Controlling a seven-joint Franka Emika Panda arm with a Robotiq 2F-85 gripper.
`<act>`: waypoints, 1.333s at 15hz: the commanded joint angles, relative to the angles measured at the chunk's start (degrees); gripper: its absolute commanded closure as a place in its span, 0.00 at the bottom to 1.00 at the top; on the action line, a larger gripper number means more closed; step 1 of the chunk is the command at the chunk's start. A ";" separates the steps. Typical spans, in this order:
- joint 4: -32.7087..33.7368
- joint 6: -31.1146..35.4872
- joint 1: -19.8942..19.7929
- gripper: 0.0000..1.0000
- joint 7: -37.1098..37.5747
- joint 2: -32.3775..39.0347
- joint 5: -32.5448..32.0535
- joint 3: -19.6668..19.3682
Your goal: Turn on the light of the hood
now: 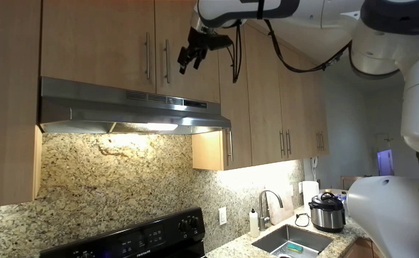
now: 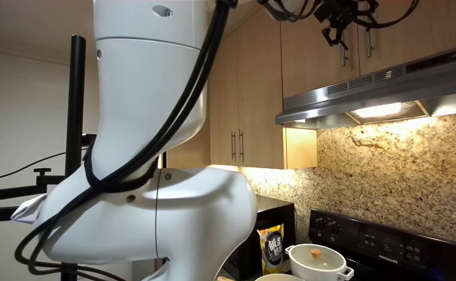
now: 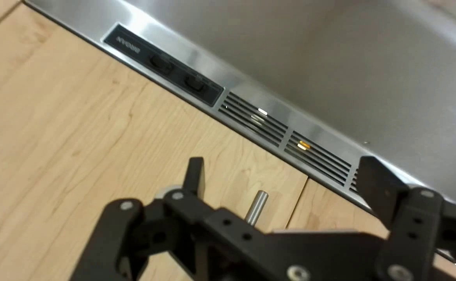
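Light (image 1: 162,127) is glowing beneath the hood (image 1: 134,110); pincer (image 3: 284,175) is hovering higher than it, spread, apart from the hood controls (image 3: 194,83). Switching-on is looking complete; next move is likely calling for withdrawing clear of the hood.

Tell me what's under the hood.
Under the hood: a glowing light and a mesh filter; farther below, the backsplash and stove panel. The hood's front edge seems to hide part of its underside in both exterior views.
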 commanded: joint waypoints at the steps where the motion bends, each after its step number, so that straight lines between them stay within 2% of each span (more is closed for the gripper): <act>1: -11.68 -8.53 -5.91 0.00 10.99 -10.75 -7.76 13.51; 5: -24.54 -13.45 -8.37 0.00 20.11 -18.50 -4.83 17.95; 7: -31.42 -14.12 -9.83 0.00 24.11 -21.82 -5.42 18.31; 9: -38.52 -12.33 -11.07 0.00 26.26 -24.33 -5.48 17.04; 10: -42.07 -6.18 -20.81 0.00 23.21 -21.60 1.10 19.63; 11: -44.58 -3.64 -22.73 0.00 22.50 -21.70 3.03 19.48; 13: -50.07 6.27 -30.39 0.00 18.72 -19.89 7.84 20.10; 14: -51.92 7.68 -22.76 0.00 21.36 -22.29 2.81 13.78; 15: -53.99 14.16 -36.73 0.00 15.12 -16.82 11.70 20.81; 16: -55.49 17.10 -38.04 0.00 13.85 -15.86 14.20 20.96; 18: -58.25 22.16 -44.08 0.00 8.89 -12.23 21.57 23.85; 20: -60.16 22.55 -48.50 0.00 4.87 -10.07 28.41 27.56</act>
